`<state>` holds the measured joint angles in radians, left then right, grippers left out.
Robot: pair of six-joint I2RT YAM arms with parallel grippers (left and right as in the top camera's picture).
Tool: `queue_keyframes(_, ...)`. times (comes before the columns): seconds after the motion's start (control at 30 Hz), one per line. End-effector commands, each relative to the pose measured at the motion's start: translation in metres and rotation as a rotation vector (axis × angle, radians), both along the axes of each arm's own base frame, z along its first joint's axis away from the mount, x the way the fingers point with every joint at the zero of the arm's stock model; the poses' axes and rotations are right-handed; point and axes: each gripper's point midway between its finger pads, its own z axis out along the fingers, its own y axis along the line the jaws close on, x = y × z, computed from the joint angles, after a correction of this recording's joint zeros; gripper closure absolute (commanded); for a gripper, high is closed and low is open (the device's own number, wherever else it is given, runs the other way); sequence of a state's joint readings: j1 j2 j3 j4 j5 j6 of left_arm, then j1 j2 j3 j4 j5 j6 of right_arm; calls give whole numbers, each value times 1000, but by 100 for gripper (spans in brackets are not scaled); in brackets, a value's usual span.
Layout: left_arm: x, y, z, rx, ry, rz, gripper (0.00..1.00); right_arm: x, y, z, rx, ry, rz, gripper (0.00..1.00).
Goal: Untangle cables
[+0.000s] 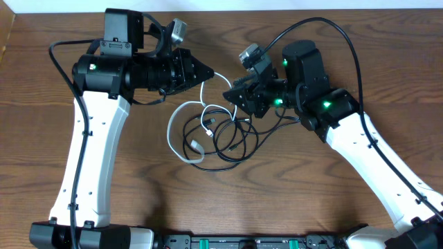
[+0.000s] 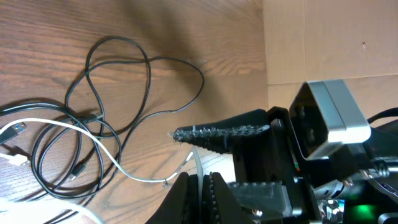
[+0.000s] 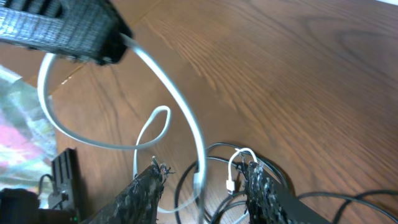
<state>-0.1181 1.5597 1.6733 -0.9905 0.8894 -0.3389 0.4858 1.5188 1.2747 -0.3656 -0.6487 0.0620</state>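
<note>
A thin white cord (image 1: 172, 128) and a thin black cord (image 1: 228, 142) lie looped over each other in the middle of the table. My left gripper (image 1: 213, 72) is shut on the white cord and holds one stretch of it lifted; the left wrist view shows the cord (image 2: 124, 171) pinched between its fingers (image 2: 198, 180). My right gripper (image 1: 234, 102) is open just right of it, above the tangle. In the right wrist view the white cord (image 3: 186, 118) hangs between the open fingers (image 3: 204, 168) without being gripped. The black cord (image 2: 124, 62) lies slack on the wood.
The table is brown wood (image 1: 311, 194). A white plug end (image 3: 231, 183) is down by the tangle, well below my right gripper. A cardboard-coloured surface (image 2: 323, 37) borders the table's side edge. The two grippers are close together.
</note>
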Motion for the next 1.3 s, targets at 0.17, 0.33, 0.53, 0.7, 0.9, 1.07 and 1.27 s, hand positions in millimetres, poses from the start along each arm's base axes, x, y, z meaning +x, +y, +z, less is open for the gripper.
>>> queue_keyframes(0.17, -6, -7, 11, -51, -14, -47, 92, -8, 9, 10, 60, -6, 93, 58)
queue_keyframes(0.33, -5, -7, 11, -52, -14, -47, 92, -12, 13, 14, 87, -8, 129, 59)
queue_keyframes(0.53, 2, -8, 16, -83, 4, -2, 92, -22, 17, 19, 114, -21, 199, 58)
queue_keyframes(0.7, 15, -9, 28, -139, 27, 67, 92, -26, 18, 21, 126, -29, 229, 45)
queue_keyframes(0.9, 21, -10, 34, -181, 68, 116, 92, -24, 22, 28, 145, -56, 230, 44)
queue_keyframes(1.07, 20, -11, 34, -189, 91, 127, 92, -19, 27, 36, 167, -60, 195, 48)
queue_keyframes(1.27, 17, -19, 33, -185, 95, 110, 92, -9, 30, 29, 122, -64, 104, 56)
